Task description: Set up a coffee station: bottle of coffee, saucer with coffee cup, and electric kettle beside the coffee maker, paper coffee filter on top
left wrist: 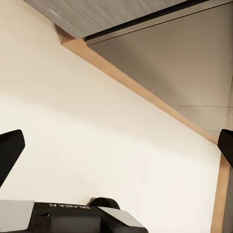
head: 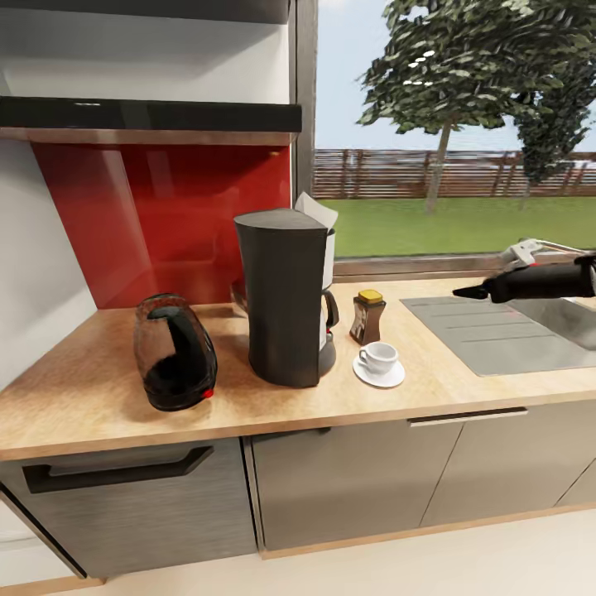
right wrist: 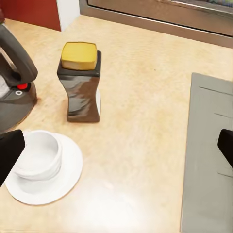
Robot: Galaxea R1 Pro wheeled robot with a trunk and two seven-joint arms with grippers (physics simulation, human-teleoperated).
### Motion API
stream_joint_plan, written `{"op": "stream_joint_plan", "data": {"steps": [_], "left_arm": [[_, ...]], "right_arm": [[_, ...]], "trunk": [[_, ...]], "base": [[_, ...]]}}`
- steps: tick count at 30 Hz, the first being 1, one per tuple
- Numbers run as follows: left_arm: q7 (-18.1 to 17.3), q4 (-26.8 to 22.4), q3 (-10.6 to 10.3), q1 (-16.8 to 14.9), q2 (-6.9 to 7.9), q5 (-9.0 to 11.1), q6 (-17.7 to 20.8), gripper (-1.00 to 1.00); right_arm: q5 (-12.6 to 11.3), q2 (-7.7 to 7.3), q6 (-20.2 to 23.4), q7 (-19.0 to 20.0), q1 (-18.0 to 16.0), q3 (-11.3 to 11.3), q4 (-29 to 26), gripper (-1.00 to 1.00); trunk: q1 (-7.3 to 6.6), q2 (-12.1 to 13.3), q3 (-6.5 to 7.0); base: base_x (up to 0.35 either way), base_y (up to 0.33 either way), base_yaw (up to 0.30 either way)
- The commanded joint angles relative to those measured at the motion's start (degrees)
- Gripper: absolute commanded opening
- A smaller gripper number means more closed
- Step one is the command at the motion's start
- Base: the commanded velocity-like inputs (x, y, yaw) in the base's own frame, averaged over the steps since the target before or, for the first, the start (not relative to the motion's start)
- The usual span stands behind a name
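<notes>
Coffee maker [head: 284, 298] upright mid-surface [head: 83, 389], paper filter [head: 318, 209] on top. Kettle [head: 174, 352] just left of it, upright. Coffee bottle [head: 367, 317] near its right side; cup [head: 378, 357] on saucer [head: 380, 374] in front of the bottle, right of maker. Right pincer [head: 472, 291] well right of maker, over the drainboard [head: 480, 331], released. Left pincer [left wrist: 116, 150] released, w/ floor [left wrist: 97, 145] below.
</notes>
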Motion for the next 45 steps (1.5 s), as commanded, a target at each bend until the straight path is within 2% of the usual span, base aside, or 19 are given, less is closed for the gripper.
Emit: {"op": "stream_joint_plan", "data": {"steps": [1, 4, 7, 9, 14, 16, 22, 25, 27, 29, 30, 31, 32, 36, 37, 43, 45], "left_arm": [[-0.2, 0.0, 0.4, 0.0, 0.01, -0.2, 0.4, 1.00], [-0.2, 0.0, 0.5, 0.0, 0.01, -0.2, 0.4, 1.00], [-0.2, 0.0, 0.5, 0.0, 0.01, -0.2, 0.4, 1.00], [-0.2, 0.0, 0.5, 0.0, 0.01, -0.2, 0.4, 1.00], [-0.2, 0.0, 0.5, 0.0, 0.01, -0.2, 0.4, 1.00], [-0.2, 0.0, 0.5, 0.0, 0.01, -0.2, 0.4, 1.00], [-0.2, 0.0, 0.5, 0.0, 0.01, -0.2, 0.4, 1.00], [-0.2, 0.0, 0.5, 0.0, 0.01, -0.2, 0.4, 1.00], [-0.2, 0.0, 0.5, 0.0, 0.01, -0.2, 0.4, 1.00], [-0.2, 0.0, 0.5, 0.0, 0.01, -0.2, 0.4, 1.00], [-0.2, 0.0, 0.5, 0.0, 0.01, -0.2, 0.4, 1.00], [-0.2, 0.0, 0.5, 0.0, 0.01, -0.2, 0.4, 1.00], [-0.2, 0.0, 0.5, 0.0, 0.01, -0.2, 0.4, 1.00], [-0.2, 0.0, 0.5, 0.0, 0.01, -0.2, 0.4, 1.00], [-0.2, 0.0, 0.5, 0.0, 0.01, -0.2, 0.4, 1.00], [-0.2, 0.0, 0.5, 0.0, 0.01, -0.2, 0.5, 1.00], [-0.2, 0.0, 0.5, 0.0, 0.01, -0.2, 0.5, 1.00]], "right_arm": [[0.6, -0.05, 0.1, 0.6, 0.4, 0.0, -0.7, 1.00], [0.7, -0.12, 0.0, 0.7, 5.6, -0.2, -5.5, 1.00], [0.7, -0.13, -0.2, 0.7, 7.6, -0.3, -6.7, 1.00], [0.7, -0.14, -1.9, 1.0, 8.9, -1.5, -8.3, 1.00], [0.6, -0.14, -3.2, 3.2, 11.0, -5.0, -9.1, 1.00], [0.6, -0.14, -3.4, 3.7, 12.0, -5.6, -9.6, 1.00], [0.6, -0.14, -3.7, 4.3, 14.5, -6.3, -11.8, 1.00], [0.6, -0.12, -5.1, 4.4, 15.7, -6.3, -12.0, 1.00], [0.6, -0.08, -7.3, 4.8, 17.8, -6.4, -12.1, 1.00], [0.5, -0.07, -8.3, 6.3, 20.0, -6.4, -12.1, 1.00], [0.5, -0.06, -8.9, 10.0, 22.2, -6.4, -12.1, 1.00], [0.5, -0.06, -9.1, 11.3, 22.7, -6.4, -12.1, 1.00], [0.6, -0.07, -10.4, 14.7, 24.1, -6.4, -12.1, 1.00], [0.7, -0.12, -13.1, 20.3, 27.0, -6.4, -12.0, 1.00], [0.7, -0.13, -13.6, 22.1, 28.8, -6.5, -12.0, 1.00], [1.0, -0.17, -14.3, 23.9, 33.9, -6.6, -10.4, 1.00], [1.0, -0.20, -15.0, 24.0, 35.6, -6.9, -8.2, 1.00]], "trunk": [[0.00, 0.0, -0.06], [0.00, 0.0, -0.06], [0.00, 0.0, -0.06], [0.00, 0.0, -0.06], [0.00, 0.0, -0.06], [0.00, 0.0, -0.06], [0.00, 0.0, -0.06], [0.00, 0.0, -0.06], [0.00, 0.0, -0.06], [0.00, 0.0, -0.06], [0.00, 0.0, -0.06], [0.00, 0.0, -0.06], [0.00, 0.0, -0.06], [0.00, 0.0, -0.06], [0.00, 0.0, -0.06], [0.00, 0.0, -0.06], [0.00, 0.0, -0.06]], "base": [[0.000, 0.000, 0.000], [0.000, 0.000, 0.000], [-0.015, 0.000, 0.000], [-0.189, 0.000, 0.000], [-0.221, 0.000, 0.000], [-0.107, 0.000, 0.000], [-0.189, 0.000, 0.000], [-0.180, 0.000, 0.000], [-0.201, 0.000, 0.000], [-0.105, 0.000, 0.000], [-0.048, 0.000, 0.000], [-0.031, 0.000, 0.000], [-0.020, 0.000, 0.000], [-0.009, 0.000, 0.000], [-0.003, 0.000, 0.000], [-0.001, 0.000, 0.000], [0.000, 0.000, 0.000]]}}
